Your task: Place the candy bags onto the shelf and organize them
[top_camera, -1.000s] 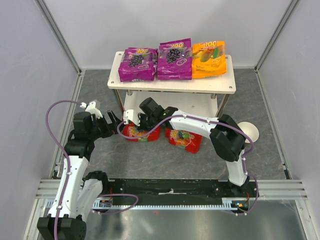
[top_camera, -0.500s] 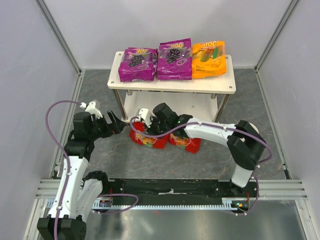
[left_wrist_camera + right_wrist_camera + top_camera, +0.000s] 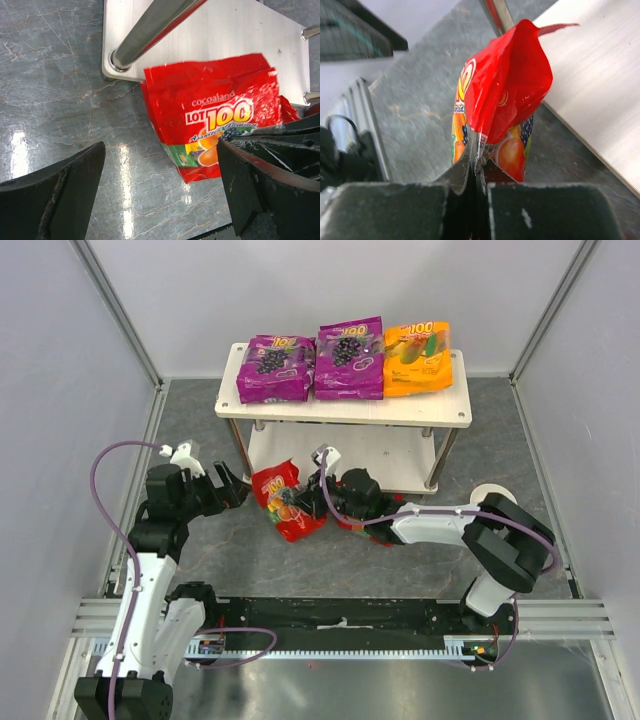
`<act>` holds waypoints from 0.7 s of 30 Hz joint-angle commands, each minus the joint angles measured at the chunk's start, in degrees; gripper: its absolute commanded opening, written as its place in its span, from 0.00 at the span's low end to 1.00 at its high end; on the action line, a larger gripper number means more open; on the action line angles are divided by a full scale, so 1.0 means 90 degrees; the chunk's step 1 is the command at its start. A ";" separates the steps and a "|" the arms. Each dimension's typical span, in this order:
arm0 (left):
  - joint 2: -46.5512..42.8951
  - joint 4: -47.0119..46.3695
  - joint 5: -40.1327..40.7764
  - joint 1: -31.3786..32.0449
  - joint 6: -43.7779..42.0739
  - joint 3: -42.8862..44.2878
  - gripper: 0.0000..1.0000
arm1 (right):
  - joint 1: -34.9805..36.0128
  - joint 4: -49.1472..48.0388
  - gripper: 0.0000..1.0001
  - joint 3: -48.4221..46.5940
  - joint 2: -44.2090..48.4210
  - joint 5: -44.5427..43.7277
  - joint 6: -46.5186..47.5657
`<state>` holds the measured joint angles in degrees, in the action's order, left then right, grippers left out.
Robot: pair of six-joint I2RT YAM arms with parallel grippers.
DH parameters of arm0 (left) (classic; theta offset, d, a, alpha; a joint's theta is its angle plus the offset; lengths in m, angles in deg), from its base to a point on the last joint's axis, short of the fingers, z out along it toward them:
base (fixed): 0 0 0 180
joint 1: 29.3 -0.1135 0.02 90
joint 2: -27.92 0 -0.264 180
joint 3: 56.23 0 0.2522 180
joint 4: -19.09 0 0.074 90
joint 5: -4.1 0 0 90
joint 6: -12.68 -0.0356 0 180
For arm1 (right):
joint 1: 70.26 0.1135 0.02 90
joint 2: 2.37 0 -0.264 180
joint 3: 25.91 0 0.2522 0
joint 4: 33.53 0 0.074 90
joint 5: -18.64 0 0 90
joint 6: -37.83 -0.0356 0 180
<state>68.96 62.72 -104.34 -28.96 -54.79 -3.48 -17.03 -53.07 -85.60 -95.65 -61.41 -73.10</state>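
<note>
The shelf (image 3: 340, 412) stands at the far edge of the table. On its top board two purple bags (image 3: 275, 368) (image 3: 349, 358) and an orange bag (image 3: 417, 358) lie in a row, left to right. A red bag (image 3: 285, 502) is at the front left corner of the lower board, and the right gripper (image 3: 473, 175) is clamped on its right edge. A second red bag (image 3: 352, 524) is mostly hidden under the right arm. The left gripper (image 3: 160, 150) gapes wide, empty, near the red bag.

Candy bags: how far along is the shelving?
Done: two purple bags and one orange-yellow bag lie on top of the shelf. In hand: right gripper, jaws shut on one red bag. To do: second red bag, on the floor, partly hidden. Left gripper open, empty.
</note>
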 commanded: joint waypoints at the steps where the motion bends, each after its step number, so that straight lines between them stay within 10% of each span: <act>1: -0.0097 -0.0174 -0.0051 -0.0028 0.0154 0.0083 0.99 | -0.0016 -0.2890 0.00 -0.0024 -0.0192 -0.0383 -0.1608; 21: -0.0106 -0.0184 -0.0071 -0.0028 0.0144 0.0093 0.99 | -0.0592 -0.5538 0.00 0.0748 -0.0584 -0.0989 -0.3104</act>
<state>68.61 62.72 -104.34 -28.96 -54.79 -3.48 -21.45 -85.27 -77.51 -102.47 -69.03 -97.60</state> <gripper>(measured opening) 0.993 0.010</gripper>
